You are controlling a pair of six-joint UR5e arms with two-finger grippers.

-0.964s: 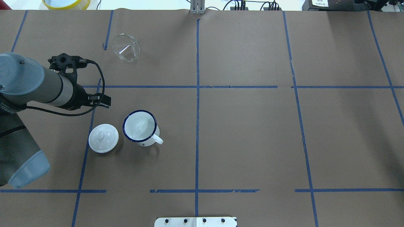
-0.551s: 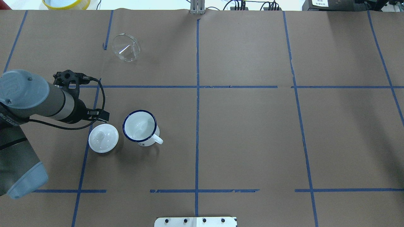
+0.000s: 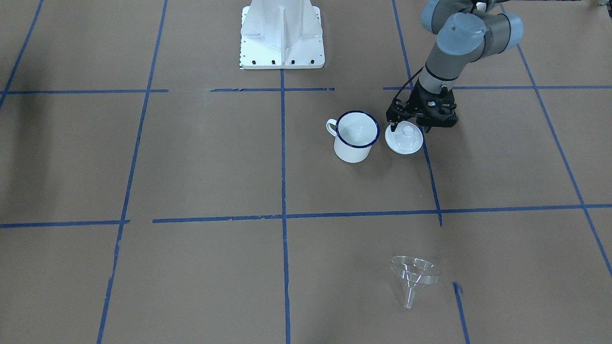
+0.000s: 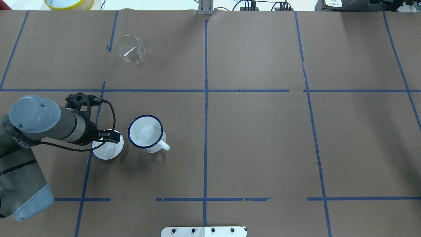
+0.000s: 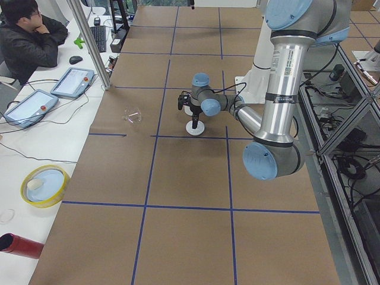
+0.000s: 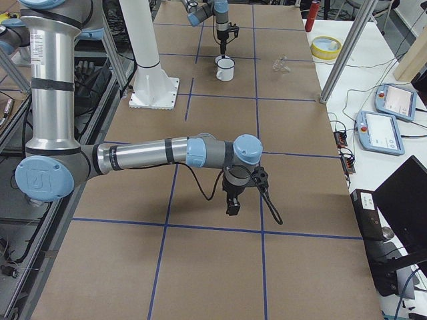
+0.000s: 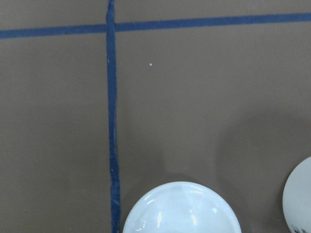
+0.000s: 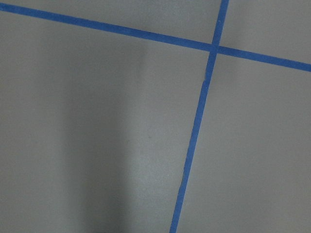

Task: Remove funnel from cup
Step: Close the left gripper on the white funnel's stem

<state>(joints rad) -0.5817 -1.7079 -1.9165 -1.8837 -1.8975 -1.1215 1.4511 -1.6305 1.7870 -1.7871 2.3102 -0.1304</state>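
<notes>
The clear funnel (image 4: 131,49) lies on its side on the brown paper at the far left, well away from the cup; it also shows in the front view (image 3: 413,277). The white cup (image 4: 145,131) with a blue rim stands upright and holds nothing (image 3: 356,136). My left gripper (image 3: 409,126) is open and hovers right over the round white knobbed lid (image 3: 404,139) next to the cup, one finger on each side of the knob. The left wrist view shows the lid (image 7: 181,208) at its bottom edge. My right gripper (image 6: 231,203) hangs over bare paper far from these; I cannot tell its state.
The robot's white base plate (image 3: 282,33) stands at the near middle edge. A yellow bowl (image 4: 69,3) sits beyond the table's far left corner. An operator (image 5: 29,29) and tablets (image 5: 74,80) are past the far edge. Blue tape lines cross the paper.
My left arm has moved toward the robot's side of the table, from beyond the lid to right over it. The funnel, cup and lid have not moved.
</notes>
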